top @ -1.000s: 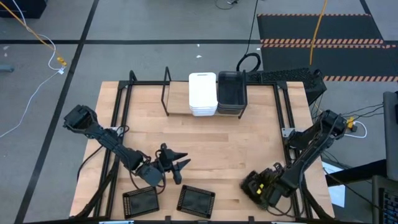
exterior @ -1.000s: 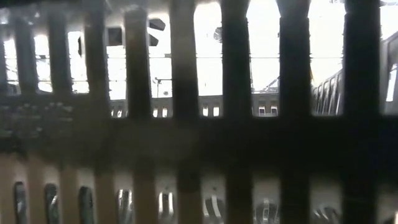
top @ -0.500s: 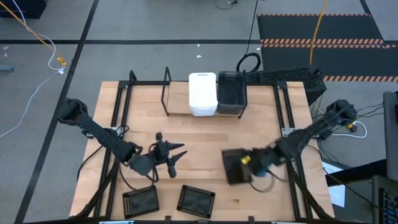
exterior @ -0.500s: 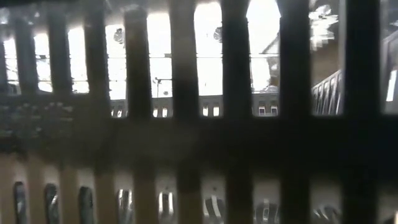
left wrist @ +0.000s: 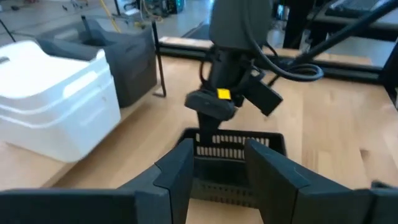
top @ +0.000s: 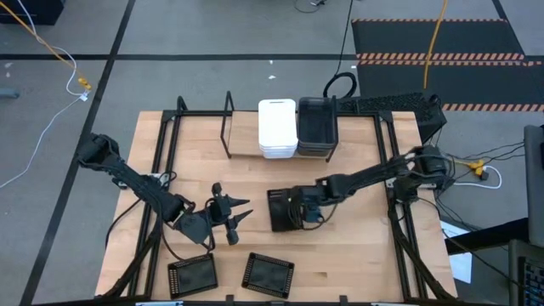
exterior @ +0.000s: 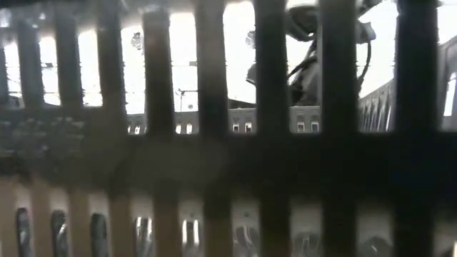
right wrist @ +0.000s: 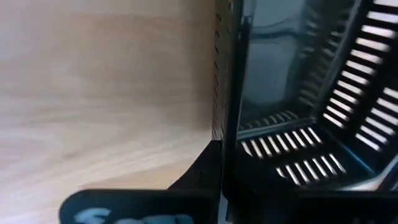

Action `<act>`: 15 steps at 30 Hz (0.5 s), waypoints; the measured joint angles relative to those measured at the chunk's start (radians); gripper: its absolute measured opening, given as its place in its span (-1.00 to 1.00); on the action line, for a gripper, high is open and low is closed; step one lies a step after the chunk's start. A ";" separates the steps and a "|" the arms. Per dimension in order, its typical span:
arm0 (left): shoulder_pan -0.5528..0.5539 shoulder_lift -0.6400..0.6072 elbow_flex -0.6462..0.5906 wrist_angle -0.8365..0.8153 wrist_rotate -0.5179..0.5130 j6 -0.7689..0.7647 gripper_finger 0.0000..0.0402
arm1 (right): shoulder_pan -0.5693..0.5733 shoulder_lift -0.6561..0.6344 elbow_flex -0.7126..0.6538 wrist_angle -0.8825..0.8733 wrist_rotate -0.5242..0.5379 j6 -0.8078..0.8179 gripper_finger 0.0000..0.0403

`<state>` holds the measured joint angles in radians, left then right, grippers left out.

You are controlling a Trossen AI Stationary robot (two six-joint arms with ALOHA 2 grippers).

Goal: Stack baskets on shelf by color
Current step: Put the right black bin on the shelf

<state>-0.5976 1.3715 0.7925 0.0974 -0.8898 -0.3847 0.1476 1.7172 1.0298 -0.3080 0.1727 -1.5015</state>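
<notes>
Between shelf (top: 280,144) and front trays (top: 268,274), right gripper (top: 299,210) pinches black basket (top: 281,209) by its rim; light, stiff plastic, likely tilts; left gripper (top: 229,223) waits beside, jaws spread.

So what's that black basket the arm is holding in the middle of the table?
It's a black basket that looks plastic, rectangular, with slotted walls and a solid floor. It is mid-table, between the two arms. The right gripper has its fingers shut on the rim of one wall. Whether the basket rests on the wood or hangs just above it can't be told.
</notes>
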 joint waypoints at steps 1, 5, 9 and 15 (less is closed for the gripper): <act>-0.003 0.000 0.000 -0.016 0.001 -0.015 -0.27 | -0.003 0.016 0.017 -0.001 0.009 -0.014 -1.00; -0.008 0.000 0.000 -0.058 0.002 -0.024 -0.27 | -0.010 0.027 0.066 -0.032 0.036 0.002 -0.99; -0.005 0.000 0.000 -0.051 0.000 0.018 -0.27 | -0.016 -0.009 0.072 0.028 0.036 -0.062 -0.99; -0.010 -0.022 0.000 -0.073 -0.041 0.020 -0.27 | -0.033 -0.056 0.101 0.217 0.120 -0.295 -0.99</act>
<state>-0.6079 1.3499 0.7921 0.0247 -0.9309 -0.3645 0.1146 1.6615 1.1308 -0.0909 0.2928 -1.7970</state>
